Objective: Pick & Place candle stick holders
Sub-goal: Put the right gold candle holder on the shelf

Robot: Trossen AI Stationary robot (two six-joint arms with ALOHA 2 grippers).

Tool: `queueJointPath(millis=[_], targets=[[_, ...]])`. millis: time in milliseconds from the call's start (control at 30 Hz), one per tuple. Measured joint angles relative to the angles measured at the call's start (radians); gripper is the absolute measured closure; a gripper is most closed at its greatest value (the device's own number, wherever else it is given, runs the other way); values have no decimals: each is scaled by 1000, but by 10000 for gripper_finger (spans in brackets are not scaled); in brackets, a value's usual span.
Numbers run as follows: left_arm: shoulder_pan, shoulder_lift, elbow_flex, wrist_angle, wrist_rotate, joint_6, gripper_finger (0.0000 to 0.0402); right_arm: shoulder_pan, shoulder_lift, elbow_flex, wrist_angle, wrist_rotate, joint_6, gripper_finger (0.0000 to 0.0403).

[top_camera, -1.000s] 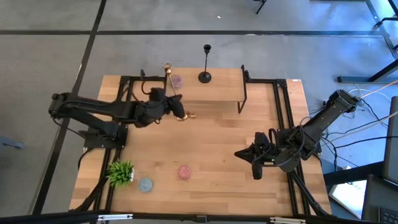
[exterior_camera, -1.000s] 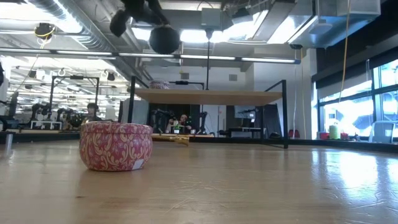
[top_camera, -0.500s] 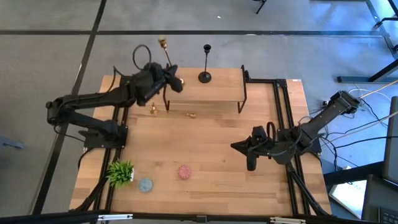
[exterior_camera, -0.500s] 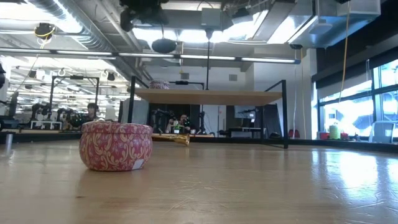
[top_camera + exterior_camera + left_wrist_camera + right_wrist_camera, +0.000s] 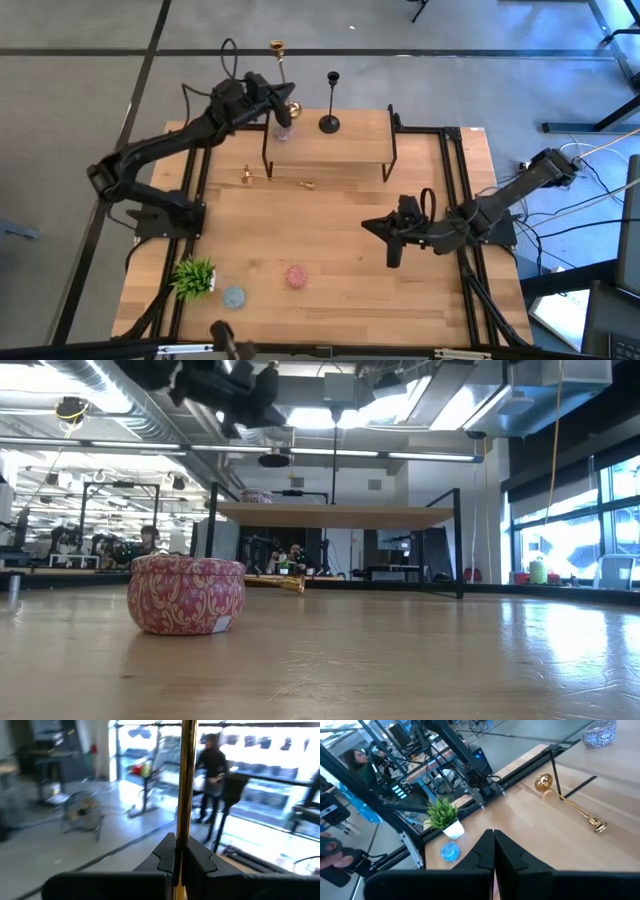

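Observation:
My left gripper is raised over the left end of the wooden shelf and is shut on a gold candlestick, which stands upright. The black candlestick stands on its round base on the shelf. A second gold candlestick lies on its side on the table in front of the shelf; it also shows in the right wrist view. My right gripper is shut and empty over the table's right half. My left gripper pinches the gold candlestick's thin stem between its two fingers, low on the stem. The fingers lie across the stem. The candlestick stands upright, cup end up, lifted clear above the shelf's left end.
A patterned jar sits on the shelf under my left gripper. A pink tin, a blue tin and a small green plant stand at the table's near left. A person stands in the room beyond.
My left gripper has risen from the table and gone toward the far edge, carrying the gold candlestick up over the shelf's left end; the candlestick has turned from slanted to upright. My right gripper has gone toward the table's left.

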Motion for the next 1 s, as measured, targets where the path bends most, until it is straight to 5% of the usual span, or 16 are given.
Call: queueJointPath(millis=[433, 800, 1000], targets=[[127, 165, -2, 101, 138, -43, 394, -33, 28, 0, 23, -18, -3, 402], [182, 171, -2, 83, 167, -21, 394, -55, 28, 0, 10, -18, -8, 402], [194, 171, -2, 65, 270, 47, 394, -54, 28, 0, 10, -19, -7, 402]])
